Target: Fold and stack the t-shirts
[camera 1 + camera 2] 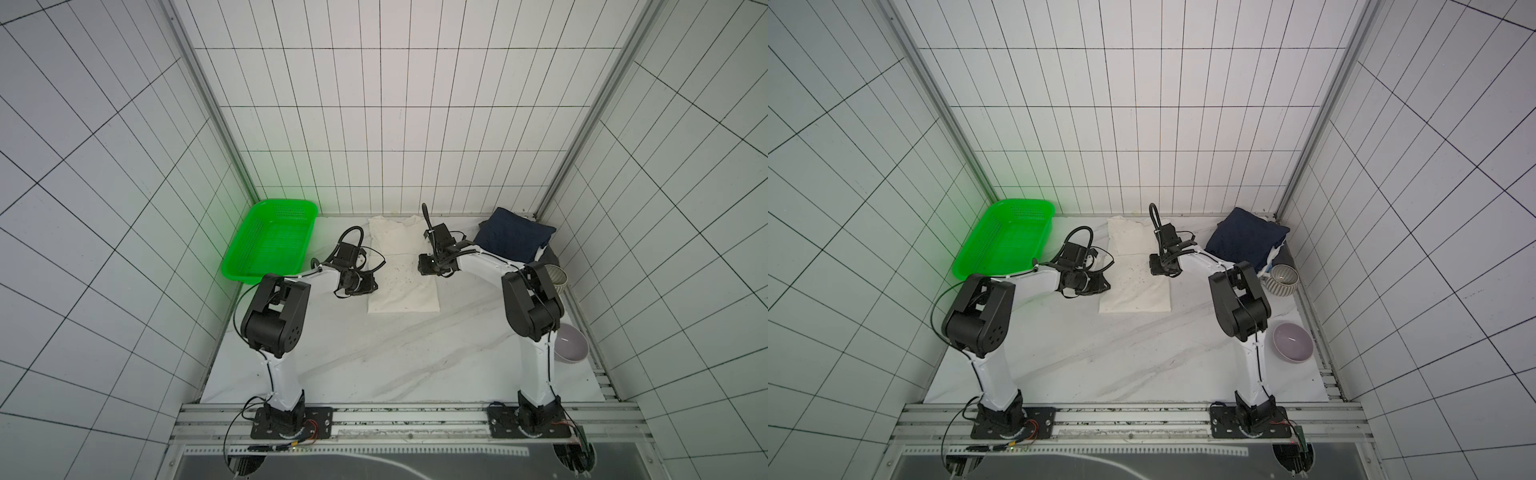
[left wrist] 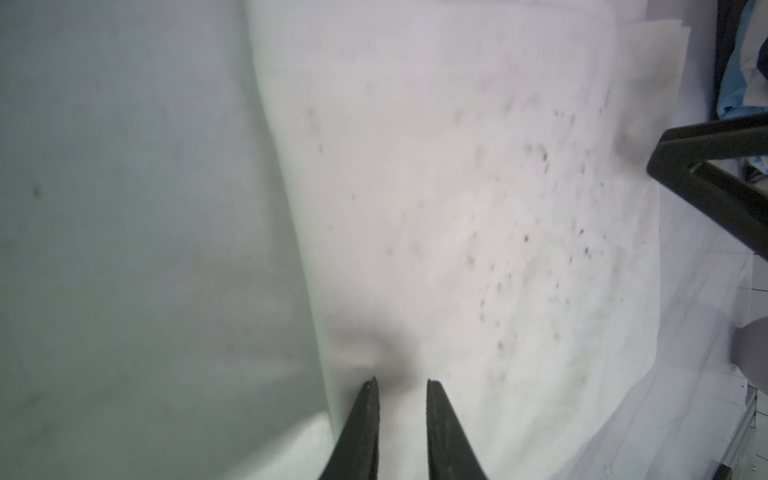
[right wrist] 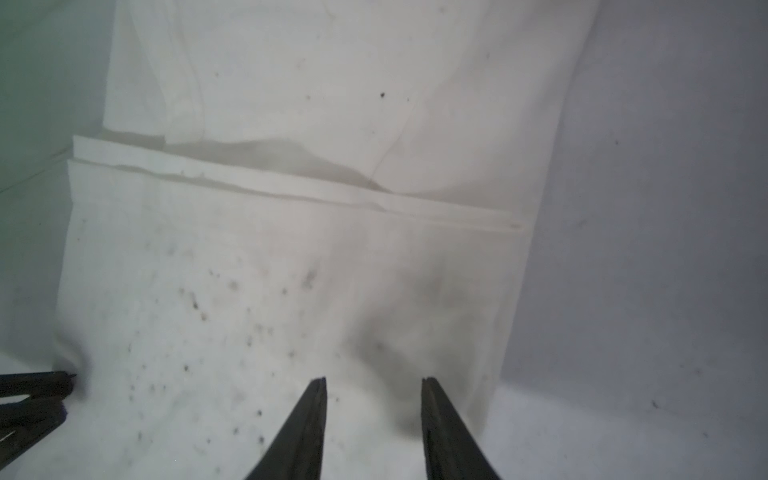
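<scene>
Toward the desk's (image 1: 374,353) far edge, left end effector (image 2: 401,380) and right end effector (image 3: 374,378), narrowly parted and empty, flank the cream t-shirt (image 1: 405,286), likely for folding.

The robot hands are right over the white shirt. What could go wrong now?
1. Both the left gripper and the right gripper stand open over the side edges of the cream shirt; pinching only the top layer could pull its fold apart.
2. The navy shirt on the stack sits close beside the ribbed bowl; setting the cream shirt there might bump the bowl.
</scene>
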`<state>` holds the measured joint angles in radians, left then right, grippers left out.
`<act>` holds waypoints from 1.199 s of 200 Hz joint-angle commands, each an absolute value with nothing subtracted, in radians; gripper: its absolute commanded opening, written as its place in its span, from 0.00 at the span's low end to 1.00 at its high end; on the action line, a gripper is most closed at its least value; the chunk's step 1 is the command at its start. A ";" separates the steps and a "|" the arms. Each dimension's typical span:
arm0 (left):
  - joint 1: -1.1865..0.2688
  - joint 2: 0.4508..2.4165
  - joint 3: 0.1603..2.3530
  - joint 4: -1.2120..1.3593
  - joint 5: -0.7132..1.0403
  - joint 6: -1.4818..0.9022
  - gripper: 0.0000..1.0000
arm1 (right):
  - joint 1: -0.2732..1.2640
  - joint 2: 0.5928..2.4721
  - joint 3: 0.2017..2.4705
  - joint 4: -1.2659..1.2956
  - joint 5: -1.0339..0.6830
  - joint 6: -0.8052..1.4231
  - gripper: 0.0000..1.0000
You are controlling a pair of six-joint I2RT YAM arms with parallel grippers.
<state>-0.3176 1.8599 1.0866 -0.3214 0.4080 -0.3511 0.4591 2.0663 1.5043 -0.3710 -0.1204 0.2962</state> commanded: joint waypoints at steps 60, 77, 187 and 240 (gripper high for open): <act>-0.299 1.570 0.767 -0.209 0.373 -0.438 0.44 | 0.562 1.726 0.958 -0.211 -0.110 0.432 0.46; -0.320 1.548 0.721 -0.183 0.406 -0.443 0.47 | 0.572 1.681 0.888 -0.184 -0.109 0.465 0.50; -0.382 1.652 0.730 -0.088 0.395 -0.480 0.44 | 0.572 1.681 0.831 -0.139 -0.071 0.500 0.54; -0.381 1.672 0.728 -0.067 0.431 -0.480 0.19 | 0.614 1.729 0.846 -0.169 -0.050 0.490 0.36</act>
